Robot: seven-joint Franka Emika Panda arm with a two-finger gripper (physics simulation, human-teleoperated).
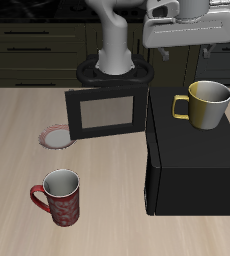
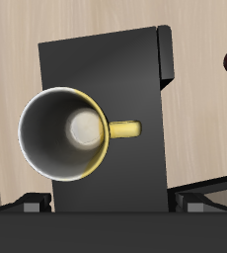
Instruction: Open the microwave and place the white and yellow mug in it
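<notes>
The black microwave [image 1: 192,165] stands at the right of the table with its door [image 1: 107,112] swung wide open, dark window showing. The white and yellow mug [image 1: 209,103] stands upright on top of the microwave, its handle toward the open door. My gripper [image 1: 194,42] hangs high above the mug, open and empty. In the wrist view I look straight down into the mug [image 2: 71,133] and its whitish inside, on the microwave's top [image 2: 115,69]. My fingertips [image 2: 32,203] sit wide apart.
A red patterned mug [image 1: 59,195] stands on the table near the front edge. A small round plate [image 1: 57,136] lies beside the open door. The robot's base [image 1: 115,70] is behind the door.
</notes>
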